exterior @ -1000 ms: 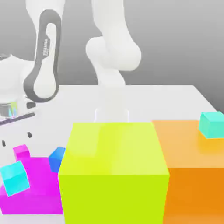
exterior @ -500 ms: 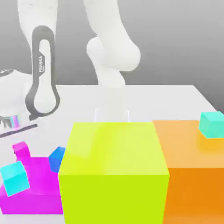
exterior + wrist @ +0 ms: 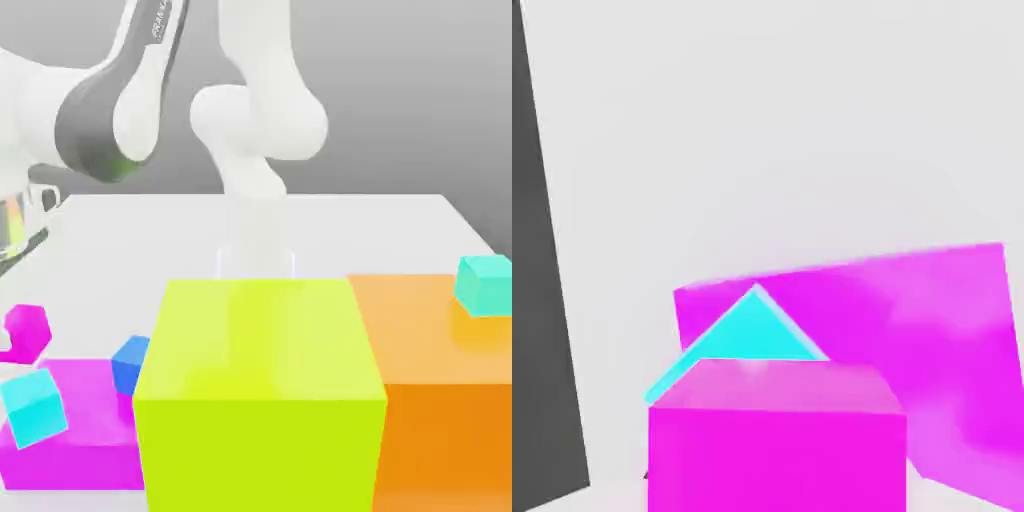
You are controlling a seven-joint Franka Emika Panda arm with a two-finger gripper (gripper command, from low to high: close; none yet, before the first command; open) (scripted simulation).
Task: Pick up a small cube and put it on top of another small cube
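seen from the centre of the exterior view, the small magenta cube (image 3: 27,333) is now between eight and nine o'clock. a second ago it sat nearer the middle, just beyond the large magenta block (image 3: 95,465); now it shows higher and larger, tipped over, towards nine o'clock from its old place. the gripper (image 3: 777,465) is closed down on this cube, one pale finger to either side of it in the hand view, with no more opening than the cube takes up. the arm (image 3: 105,120) has swung as well, its dark-trimmed wrist now at ten o'clock.

the rest matches the earlier frame: the cyan cube (image 3: 35,408) tilted at eight o'clock, the blue cube (image 3: 130,365) nearer half past seven, the yellow-green block (image 3: 260,340) at six, the orange block (image 3: 440,335) at four, with the turquoise cube (image 3: 487,287) on it.
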